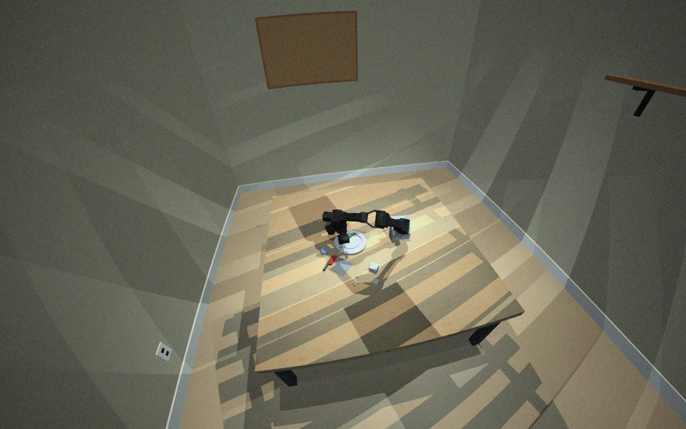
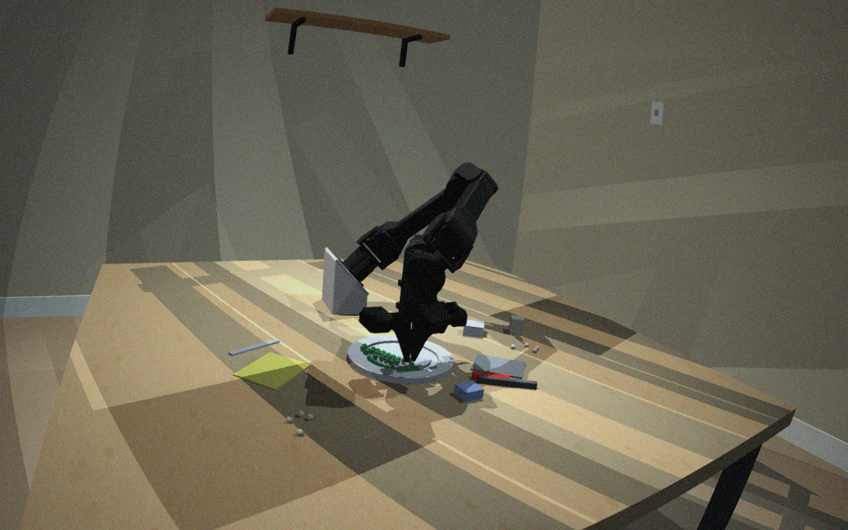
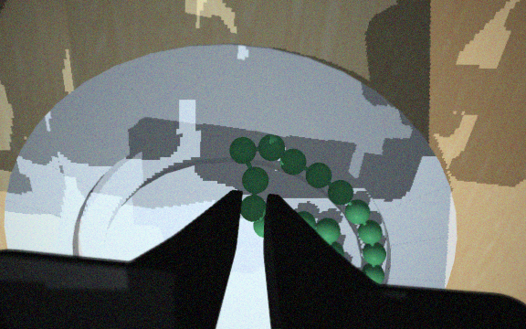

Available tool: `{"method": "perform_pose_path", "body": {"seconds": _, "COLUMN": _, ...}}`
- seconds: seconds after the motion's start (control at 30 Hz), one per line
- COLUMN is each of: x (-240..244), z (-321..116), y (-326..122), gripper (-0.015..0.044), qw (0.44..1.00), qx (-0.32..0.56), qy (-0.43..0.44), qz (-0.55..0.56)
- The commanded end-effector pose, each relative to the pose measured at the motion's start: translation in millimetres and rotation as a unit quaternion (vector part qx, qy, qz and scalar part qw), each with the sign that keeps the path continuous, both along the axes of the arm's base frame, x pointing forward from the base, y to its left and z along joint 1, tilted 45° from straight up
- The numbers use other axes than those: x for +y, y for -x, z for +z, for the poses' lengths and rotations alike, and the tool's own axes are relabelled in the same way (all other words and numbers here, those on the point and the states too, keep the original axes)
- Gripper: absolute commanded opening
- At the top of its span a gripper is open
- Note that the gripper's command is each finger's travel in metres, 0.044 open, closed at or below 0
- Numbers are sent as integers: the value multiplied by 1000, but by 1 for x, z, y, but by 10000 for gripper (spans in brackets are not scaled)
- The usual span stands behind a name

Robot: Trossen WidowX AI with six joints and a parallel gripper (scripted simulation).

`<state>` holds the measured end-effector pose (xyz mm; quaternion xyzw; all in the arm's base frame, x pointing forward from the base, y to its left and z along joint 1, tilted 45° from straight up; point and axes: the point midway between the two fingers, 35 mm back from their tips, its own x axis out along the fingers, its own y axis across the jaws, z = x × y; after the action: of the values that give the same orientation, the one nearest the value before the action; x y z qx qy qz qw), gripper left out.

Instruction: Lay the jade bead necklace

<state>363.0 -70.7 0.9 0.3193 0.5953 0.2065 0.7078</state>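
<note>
The round bead board (image 1: 362, 246) (image 2: 400, 378) (image 3: 245, 91) is pale grey, with a ring groove. The jade bead necklace (image 1: 352, 235) (image 2: 384, 358) (image 3: 318, 175) lies on one side of it. In the wrist view, a row of its beads follows the groove on the right, and its far end bends inward at the top. Several more beads lie inside the ring, partly hidden by the right finger. My gripper (image 2: 409, 359) (image 3: 254, 203) points down low over the board and is shut on the necklace, with a bead between the fingertips.
A blue block (image 1: 324, 251) (image 2: 468, 391), a red-and-black tool (image 1: 329, 262) (image 2: 512, 383) and a grey plate (image 1: 342, 267) (image 2: 509, 366) lie beside the board. A yellow sheet (image 2: 271, 370) and a thin bar (image 2: 254, 347) lie on its other side. A white block (image 1: 373, 267) (image 2: 474, 328) stands farther off.
</note>
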Motion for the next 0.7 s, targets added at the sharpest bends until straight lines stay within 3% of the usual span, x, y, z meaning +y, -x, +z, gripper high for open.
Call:
{"method": "perform_pose_path", "body": {"seconds": 0.0, "x": 8, "z": 11, "y": -7, "gripper": 0, "qw": 1000, "qx": -5, "qy": 1, "qz": 2}}
{"method": "perform_pose_path", "body": {"seconds": 0.67, "x": 24, "z": 19, "y": -16, "gripper": 0, "qw": 1000, "qx": -6, "qy": 0, "qz": 2}}
